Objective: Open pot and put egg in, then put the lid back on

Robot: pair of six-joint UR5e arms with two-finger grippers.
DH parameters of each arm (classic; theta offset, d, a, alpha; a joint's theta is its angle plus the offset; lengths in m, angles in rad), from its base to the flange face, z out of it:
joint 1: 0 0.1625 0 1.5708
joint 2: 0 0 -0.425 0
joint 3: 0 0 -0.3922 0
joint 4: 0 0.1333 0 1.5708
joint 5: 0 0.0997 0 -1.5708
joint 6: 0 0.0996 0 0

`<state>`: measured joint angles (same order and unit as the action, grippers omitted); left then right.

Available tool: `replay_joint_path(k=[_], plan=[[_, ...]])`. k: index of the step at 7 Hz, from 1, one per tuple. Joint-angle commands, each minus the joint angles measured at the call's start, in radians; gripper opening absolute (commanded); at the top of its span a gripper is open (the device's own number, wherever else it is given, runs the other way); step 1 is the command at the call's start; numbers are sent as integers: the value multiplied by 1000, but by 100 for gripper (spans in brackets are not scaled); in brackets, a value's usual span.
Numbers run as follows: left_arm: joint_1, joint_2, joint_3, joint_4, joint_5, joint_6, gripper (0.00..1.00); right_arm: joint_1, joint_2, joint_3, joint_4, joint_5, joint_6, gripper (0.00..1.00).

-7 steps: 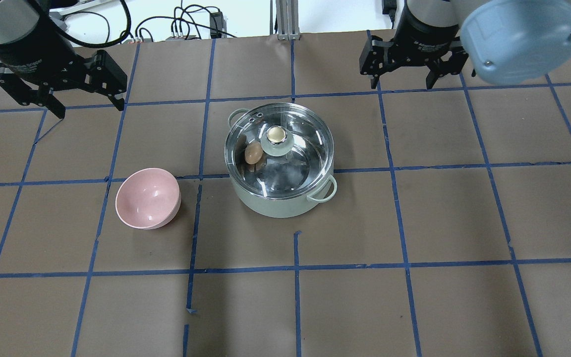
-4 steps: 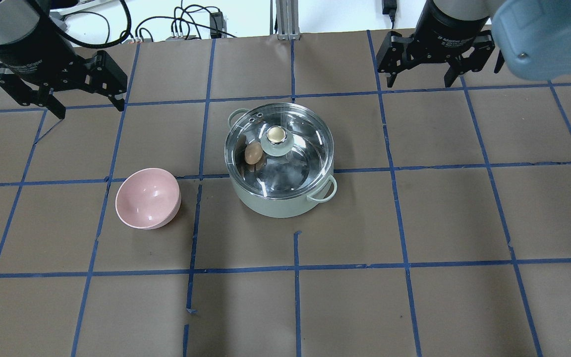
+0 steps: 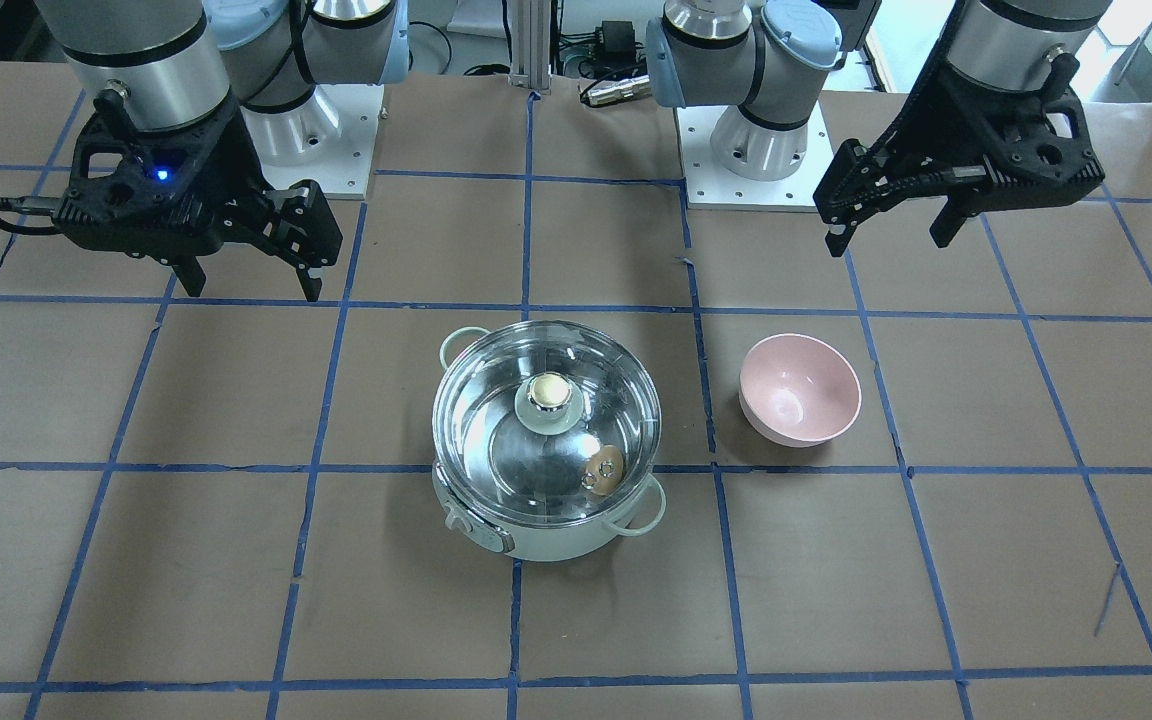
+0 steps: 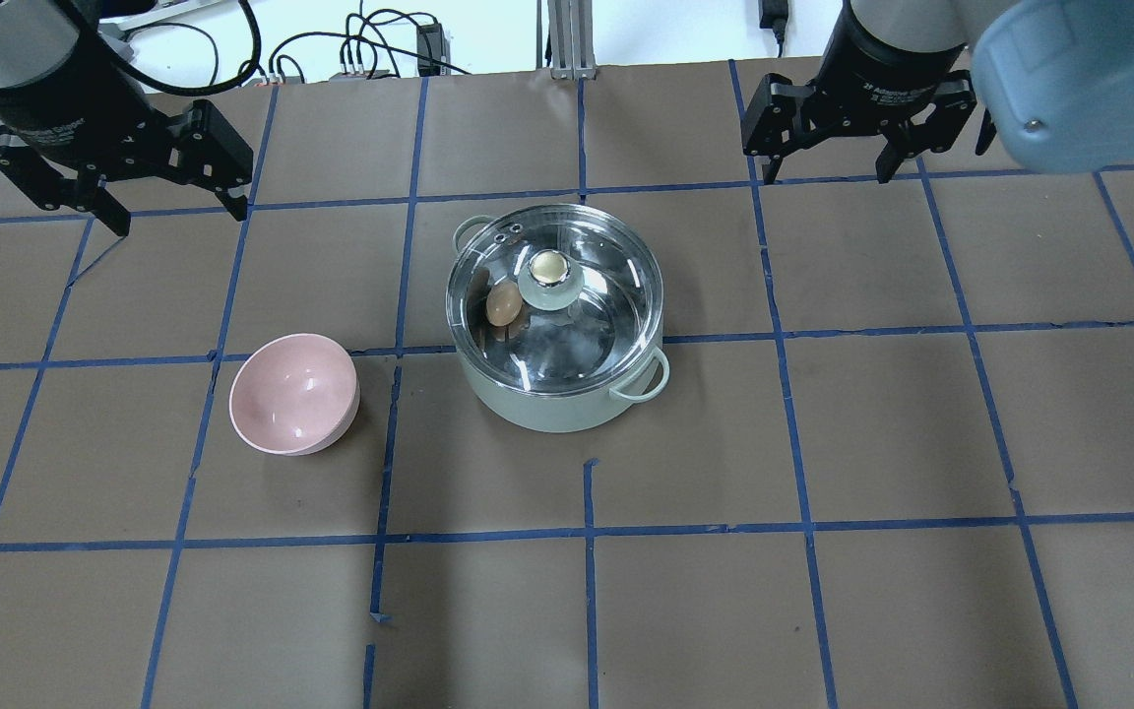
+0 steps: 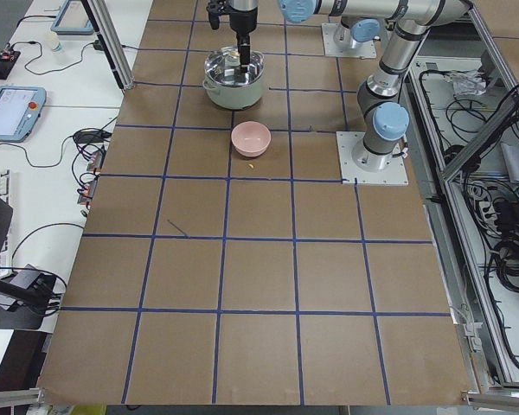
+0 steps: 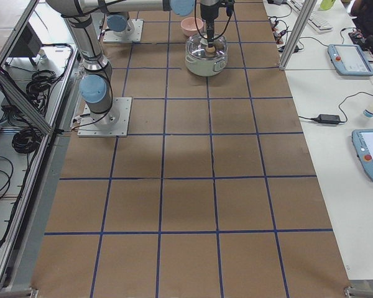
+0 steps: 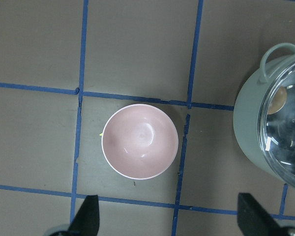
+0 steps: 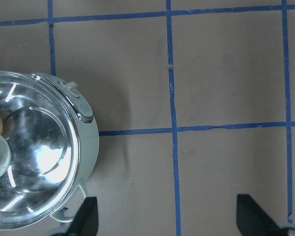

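The mint-green pot (image 4: 557,399) stands mid-table with the clear glass lid (image 4: 587,330) seated on it, its cream knob (image 4: 548,268) on top. The brown egg (image 4: 502,304) lies inside the pot under the lid, and shows in the front view too (image 3: 604,469). My left gripper (image 4: 173,202) is open and empty, raised over the far left of the table. My right gripper (image 4: 828,172) is open and empty, raised at the far right, away from the pot. The left wrist view shows the pot's edge (image 7: 246,123); the right wrist view shows the lid (image 8: 34,157).
An empty pink bowl (image 4: 293,394) sits left of the pot, a small gap between them; it lies below the left wrist camera (image 7: 140,141). Blue tape lines grid the brown table. Cables and a post stand along the far edge.
My right gripper has shifted to the right along the far edge, then a little back left, staying open. The left gripper, pot, lid, egg and bowl have not moved.
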<state>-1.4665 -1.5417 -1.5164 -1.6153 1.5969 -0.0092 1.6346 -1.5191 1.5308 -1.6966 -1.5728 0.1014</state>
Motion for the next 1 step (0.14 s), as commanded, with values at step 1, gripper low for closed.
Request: replay_joint_path(k=[1], plan=[[0,0,-1,0,0,0,100,-7,0,14,-8,0,-14,100]])
